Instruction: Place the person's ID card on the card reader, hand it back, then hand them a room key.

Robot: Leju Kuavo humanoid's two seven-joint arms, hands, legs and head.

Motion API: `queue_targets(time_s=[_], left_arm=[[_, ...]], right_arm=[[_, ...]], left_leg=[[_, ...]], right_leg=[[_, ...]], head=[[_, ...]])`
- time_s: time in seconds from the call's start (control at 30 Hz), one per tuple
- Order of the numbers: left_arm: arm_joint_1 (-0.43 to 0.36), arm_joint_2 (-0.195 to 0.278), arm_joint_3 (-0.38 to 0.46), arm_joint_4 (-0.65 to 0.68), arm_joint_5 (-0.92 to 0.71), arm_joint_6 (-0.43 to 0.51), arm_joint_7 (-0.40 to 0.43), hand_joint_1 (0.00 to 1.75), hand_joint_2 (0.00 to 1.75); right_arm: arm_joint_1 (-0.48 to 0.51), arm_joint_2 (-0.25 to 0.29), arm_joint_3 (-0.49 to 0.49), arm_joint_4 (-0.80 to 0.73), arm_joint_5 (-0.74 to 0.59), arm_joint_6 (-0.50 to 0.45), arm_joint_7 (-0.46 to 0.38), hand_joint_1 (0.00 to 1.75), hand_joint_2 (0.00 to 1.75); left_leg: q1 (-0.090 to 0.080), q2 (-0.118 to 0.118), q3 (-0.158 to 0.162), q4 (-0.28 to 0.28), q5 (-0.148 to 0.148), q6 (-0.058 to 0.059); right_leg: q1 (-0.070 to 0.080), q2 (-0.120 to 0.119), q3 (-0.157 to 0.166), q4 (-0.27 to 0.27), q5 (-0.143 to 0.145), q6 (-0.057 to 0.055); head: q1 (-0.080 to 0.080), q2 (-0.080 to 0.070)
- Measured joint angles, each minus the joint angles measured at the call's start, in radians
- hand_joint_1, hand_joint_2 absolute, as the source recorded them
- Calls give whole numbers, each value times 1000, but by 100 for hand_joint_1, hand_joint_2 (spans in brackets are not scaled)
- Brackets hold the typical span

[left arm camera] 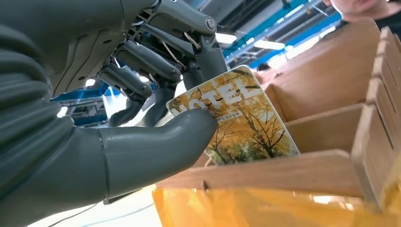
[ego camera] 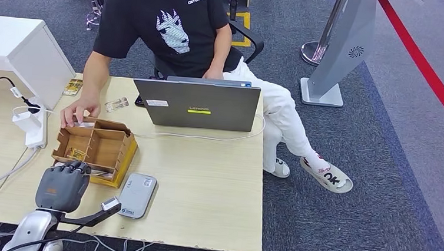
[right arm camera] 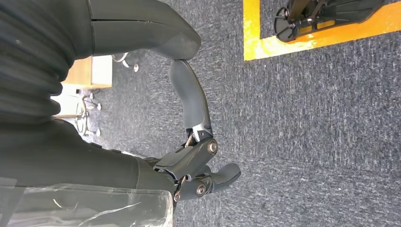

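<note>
Fingers [left arm camera: 142,61] and thumb of left hand [ego camera: 62,186] pinch key card [left arm camera: 246,125]; its long axis points into tray [left arm camera: 326,75] beyond. Right hand [right arm camera: 189,118] empty, fingers loosely apart.

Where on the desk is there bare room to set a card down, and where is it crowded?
Free: the light wooden desk between the grey laptop, its right edge and the grey card reader. Crowded: the left, where the wooden compartment box, the robot's left hand and the person's hand cluster.
</note>
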Motion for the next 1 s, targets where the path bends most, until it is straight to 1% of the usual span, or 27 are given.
queue_targets(time_s=[0.1,0.2,0.33,0.43,0.63,0.87,1.0], left_arm=[[-1,-7,0,-10,11,48,-2,175,175],[-2,-26,0,-74,30,59,-18,175,175],[-28,-46,1,-183,27,21,-15,175,175],[-50,-52,1,-233,25,3,-9,175,175],[-66,-59,3,-280,30,1,-5,175,175],[-140,-61,19,-344,58,-62,-4,175,175],[-156,-66,20,-366,56,-67,-8,175,175]], right_arm=[[0,0,0,0,6,0,0,0,175],[-1,0,0,0,17,0,1,0,175],[-1,0,-1,0,28,0,2,0,175],[-1,0,-1,0,32,0,2,0,175],[-2,0,-1,0,37,0,4,0,175],[-2,0,-1,0,52,0,4,0,175],[-2,0,-1,0,53,1,4,0,175]], left_leg=[[0,0,0,0,0,0],[0,0,0,0,0,0],[0,0,0,0,0,0],[0,0,0,0,1,0],[0,0,0,0,1,0],[0,0,-1,0,2,0],[0,0,-1,0,2,0]], right_leg=[[0,0,0,0,0,0],[0,-1,0,0,0,0],[0,-1,0,0,1,0],[0,-1,0,0,2,-1],[0,-1,-1,0,2,-1],[0,-1,-1,0,2,-2],[0,0,-1,0,2,-2]], head=[[0,0],[0,0],[0,0],[0,0],[0,0],[0,0],[0,0]])
